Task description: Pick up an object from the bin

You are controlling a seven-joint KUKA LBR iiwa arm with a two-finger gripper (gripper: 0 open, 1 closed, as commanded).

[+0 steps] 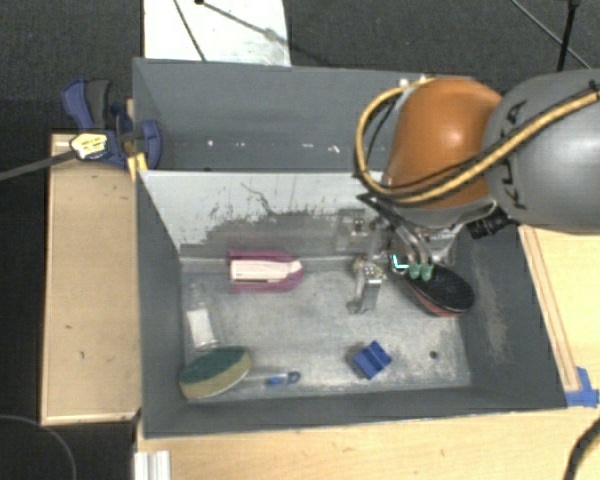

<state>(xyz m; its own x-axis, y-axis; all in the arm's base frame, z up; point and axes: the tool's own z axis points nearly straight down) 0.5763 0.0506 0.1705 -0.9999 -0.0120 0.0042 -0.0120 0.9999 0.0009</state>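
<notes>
The gripper [364, 300] is hanging low inside the grey metal bin [165, 308], over bare floor near the back wall. Whether it is open or closed cannot be told from here, and nothing is showing in its grasp. Just beside the gripper, toward the view's right, a dark oval thing [443, 291] with a red edge is lying flat, clear of the orange wrist cover. Toward the view's left of the gripper, a pink and white packet [265, 270] is lying on its side; any lettering on it is too small to read. Nearer the camera than the gripper, a small blue block [370, 360] is resting alone. Well apart from the gripper, in the near left corner, a round green and yellow sponge [215, 371], a small clear tube [198, 326] and a blue pen-like piece [281, 378] are lying close together.
</notes>
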